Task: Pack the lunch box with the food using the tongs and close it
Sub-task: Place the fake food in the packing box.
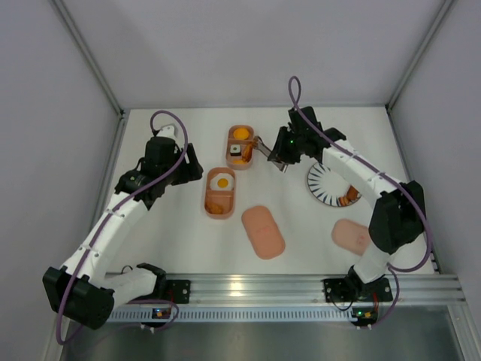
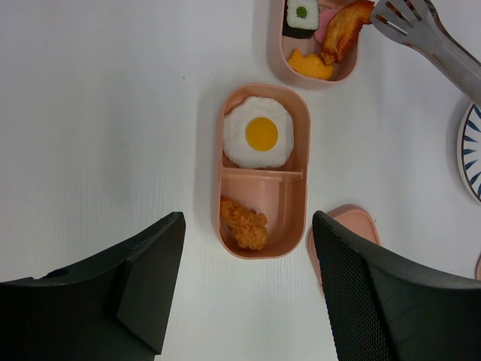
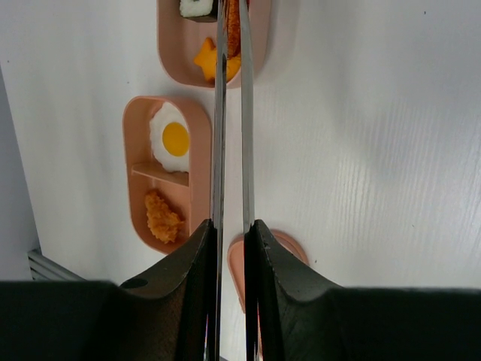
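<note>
tongs (image 3: pixel 220 113) sat clamped in the right gripper (image 3: pixel 231 233), arms squeezed close, tips at the bacon strip (image 2: pixel 344 30) in the far lunch box tray (image 2: pixel 276 41); couldn't tell if they pinched it. left gripper (image 2: pixel 248 226) hung spread wide, the near tray (image 2: pixel 301 218) with the fried egg (image 2: pixel 259 134) on the table beyond its fingers.

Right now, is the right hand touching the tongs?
Touching. The right wrist view shows the right hand clamped on the tongs: each finger presses against one of the two metal arms that run out between them.
</note>
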